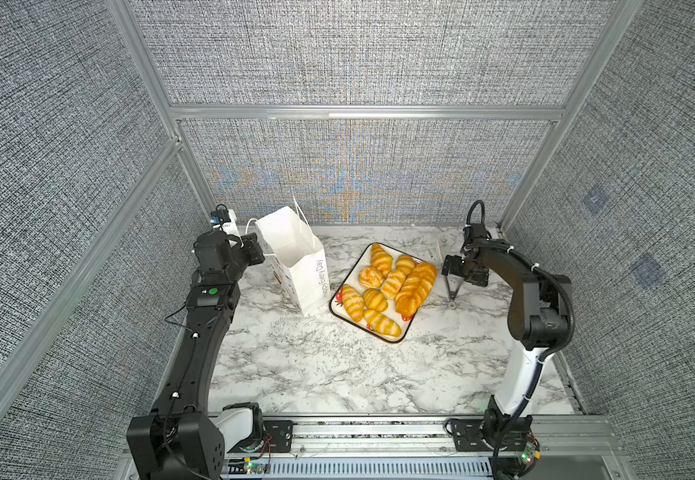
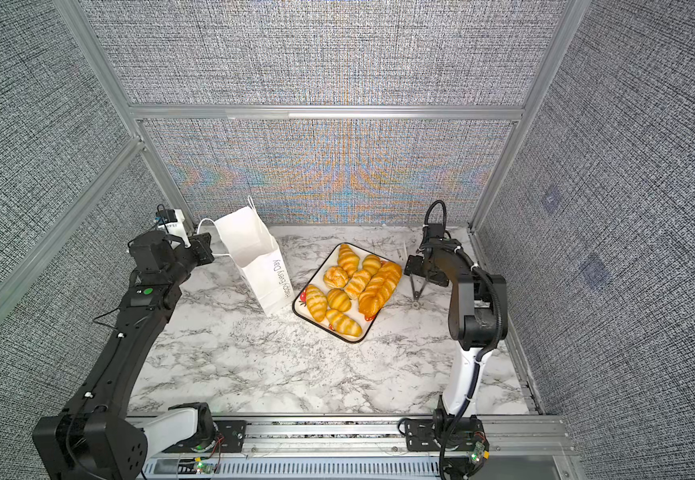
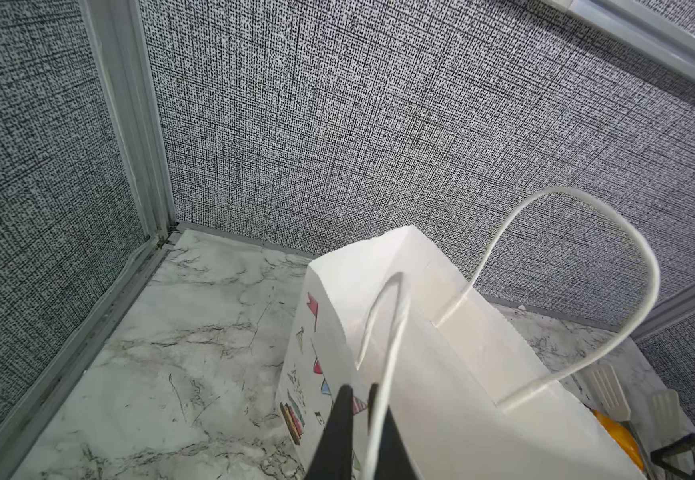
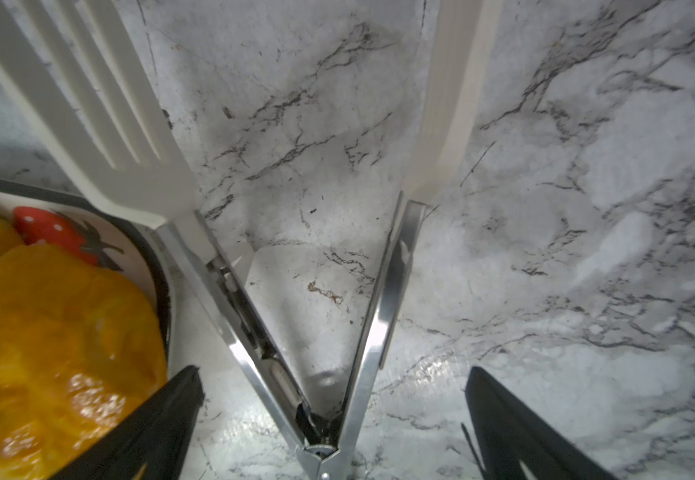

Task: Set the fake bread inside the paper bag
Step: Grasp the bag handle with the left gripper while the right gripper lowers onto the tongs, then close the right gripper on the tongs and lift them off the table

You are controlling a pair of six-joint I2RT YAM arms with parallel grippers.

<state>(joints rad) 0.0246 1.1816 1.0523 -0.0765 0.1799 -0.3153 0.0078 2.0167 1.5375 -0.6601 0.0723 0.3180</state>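
Left wrist view: left tool [image 3: 359,390] pinches cord handle [image 3: 393,332] of the white paper bag [image 3: 441,395]; right tool [image 4: 331,370] gapes.

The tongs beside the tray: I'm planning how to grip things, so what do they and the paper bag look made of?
Tongs: arms look like polished steel, mirror-bright with glare; slotted heads look like matte cream plastic or silicone, unclear which. Paper bag: matte white paper with a serrated top edge and smooth white cord handles.

Bright, even light; moiré shimmers on the back wall [image 1: 350,174], and the fake bread [image 4: 46,332] looks blurred, perhaps unfocused.
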